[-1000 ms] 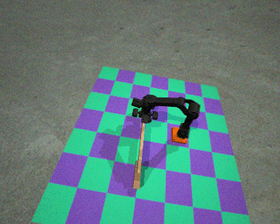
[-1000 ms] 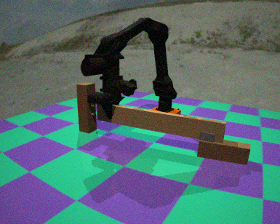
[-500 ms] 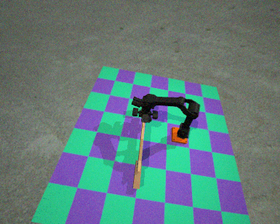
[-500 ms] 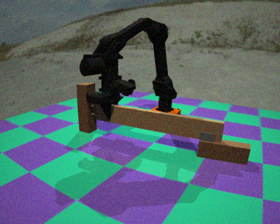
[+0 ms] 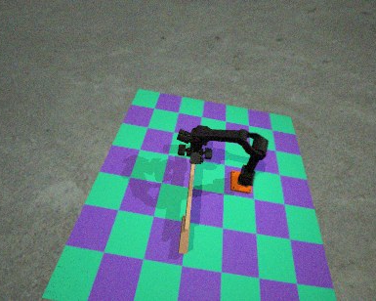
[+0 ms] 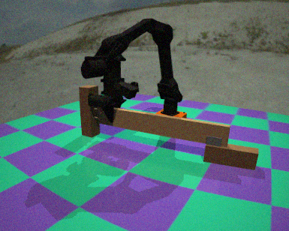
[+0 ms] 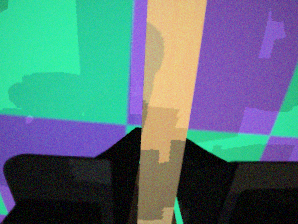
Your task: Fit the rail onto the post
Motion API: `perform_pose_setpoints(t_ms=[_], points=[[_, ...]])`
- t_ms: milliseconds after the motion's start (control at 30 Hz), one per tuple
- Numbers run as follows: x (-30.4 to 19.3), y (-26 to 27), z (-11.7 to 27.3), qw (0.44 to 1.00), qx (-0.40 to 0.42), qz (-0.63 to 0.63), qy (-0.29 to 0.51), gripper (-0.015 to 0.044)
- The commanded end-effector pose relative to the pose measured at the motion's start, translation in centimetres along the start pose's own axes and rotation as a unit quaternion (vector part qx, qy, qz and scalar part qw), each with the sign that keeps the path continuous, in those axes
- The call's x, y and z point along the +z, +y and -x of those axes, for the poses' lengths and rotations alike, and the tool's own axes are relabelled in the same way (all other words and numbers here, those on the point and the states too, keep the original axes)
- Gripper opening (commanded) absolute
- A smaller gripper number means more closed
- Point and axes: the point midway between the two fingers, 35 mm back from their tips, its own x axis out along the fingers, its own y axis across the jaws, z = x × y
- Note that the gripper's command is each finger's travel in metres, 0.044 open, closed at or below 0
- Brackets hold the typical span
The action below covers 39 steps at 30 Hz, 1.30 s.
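Note:
The long wooden rail (image 5: 189,191) (image 6: 170,124) (image 7: 172,65) stands on edge and looks about level in the exterior view. Its far end sits in the grey bracket (image 6: 214,141) on the low footboard block (image 5: 183,245) (image 6: 230,156). My gripper (image 6: 109,117) (image 7: 153,133) is shut on the rail near its near end, with a finger on each side. The near end is off the table, close to the upright post (image 6: 88,116). The fingers hide the rail's end and the pegs, so I cannot tell whether the end touches the post or the pegs are in the holes.
The arm's orange base plate (image 5: 235,182) (image 6: 182,115) stands to one side of the rail, behind it in the exterior view. The arm arches above the rail, with its wrist parts close beside and above the post.

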Motion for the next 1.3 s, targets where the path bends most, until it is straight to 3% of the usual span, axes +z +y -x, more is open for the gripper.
perform_pose_setpoints(t_ms=[0,1267], points=[[-0.3,-0.1,0.2,1.0,-0.003,0.001,0.002,0.0],[-1.5,-0.2,0.2,1.0,-0.003,0.001,0.002,0.0]])
